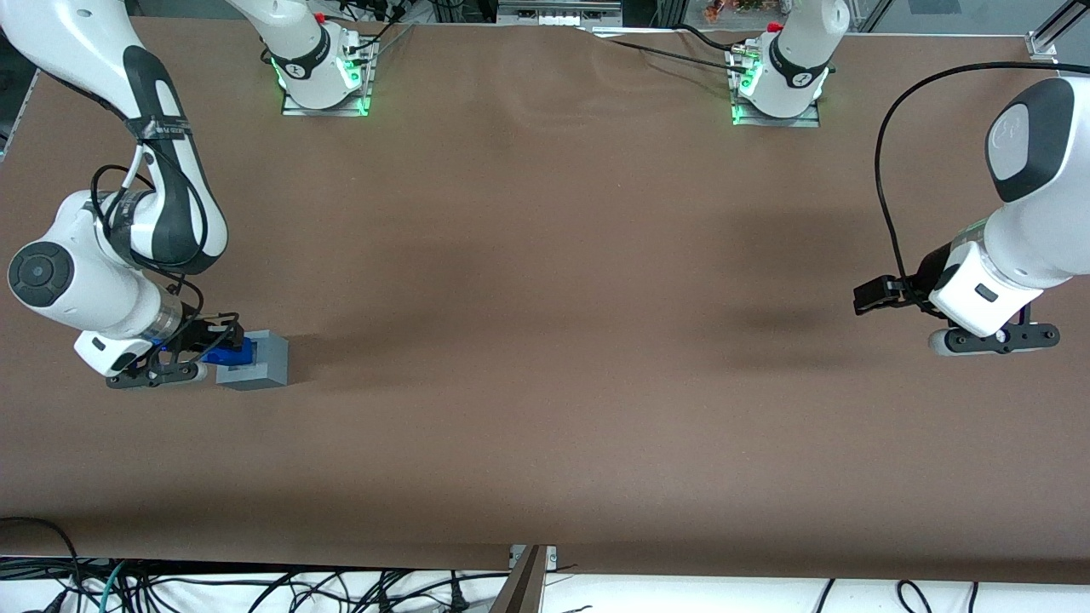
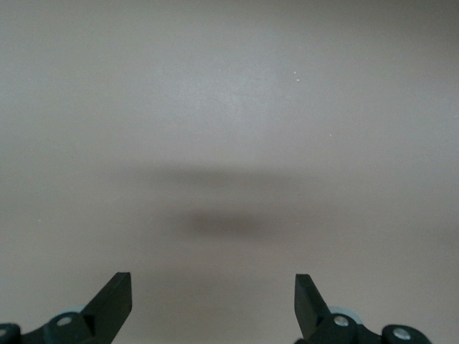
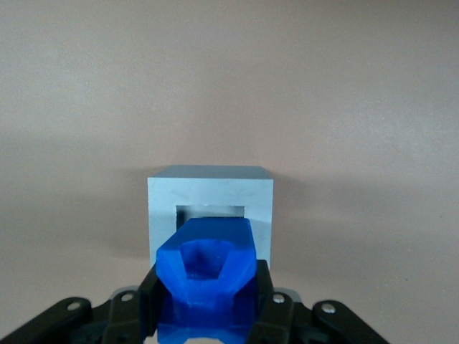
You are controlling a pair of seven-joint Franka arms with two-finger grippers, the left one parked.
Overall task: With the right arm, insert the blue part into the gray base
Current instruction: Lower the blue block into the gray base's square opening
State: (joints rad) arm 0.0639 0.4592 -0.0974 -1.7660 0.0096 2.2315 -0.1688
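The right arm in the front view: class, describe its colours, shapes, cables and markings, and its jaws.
The right arm has glossy white rounded shells, black elbow sections and a dark-gray round joint cap. A shiny silver ring sits at the wrist, and thin black cables loop alongside it. Its gripper, over the gray base, is black, its jaws on linkage bars with pale rivets.

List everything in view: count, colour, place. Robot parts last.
blue part: 1, bright blue, held in the end effector, just above and overlapping the gray base's edge, not yet in the hole.
gray base: 1, light gray, on the table toward the working arm's end; square hole in its top face is empty.
table: 1, brown surface.
cables: several, black, below the table's edge nearest the front camera.
right arm: 1, white and black, over the working arm's end of the table.
end effector: 1, black, two fingers, shut on the blue part beside the gray base.
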